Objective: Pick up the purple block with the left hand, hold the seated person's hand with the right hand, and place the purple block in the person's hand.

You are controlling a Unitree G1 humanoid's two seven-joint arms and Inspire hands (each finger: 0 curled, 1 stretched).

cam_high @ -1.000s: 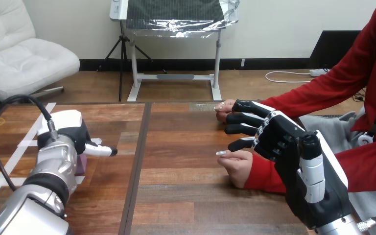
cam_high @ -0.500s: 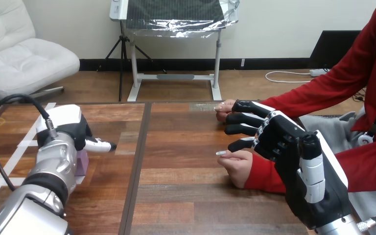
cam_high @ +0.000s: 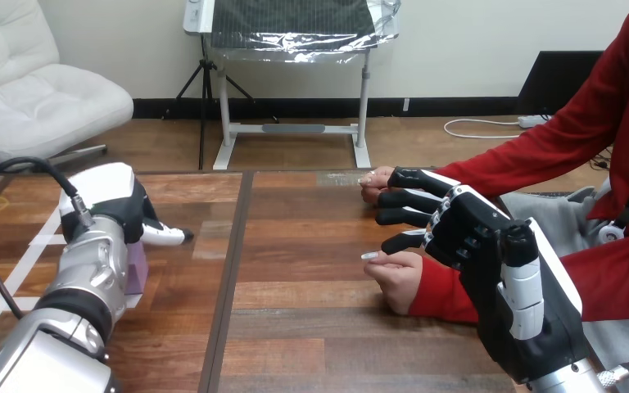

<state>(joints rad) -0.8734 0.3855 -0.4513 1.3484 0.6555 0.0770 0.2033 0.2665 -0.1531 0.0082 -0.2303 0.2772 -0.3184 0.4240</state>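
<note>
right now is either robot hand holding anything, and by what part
Right hand holds nothing: fingers straight between the person's far hand and near hand, curled round neither. Left hand covers the purple block; a grip cannot be told.

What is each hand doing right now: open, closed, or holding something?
Left hand: over the purple block; whether it grips cannot be told.
Right hand: open, straight fingers between the person's far hand and near hand, holding neither.

The left hand (cam_high: 111, 202) hangs low at the far left, back side up. The right hand (cam_high: 479, 237) points far-left, fingers (cam_high: 401, 197) straight.
</note>
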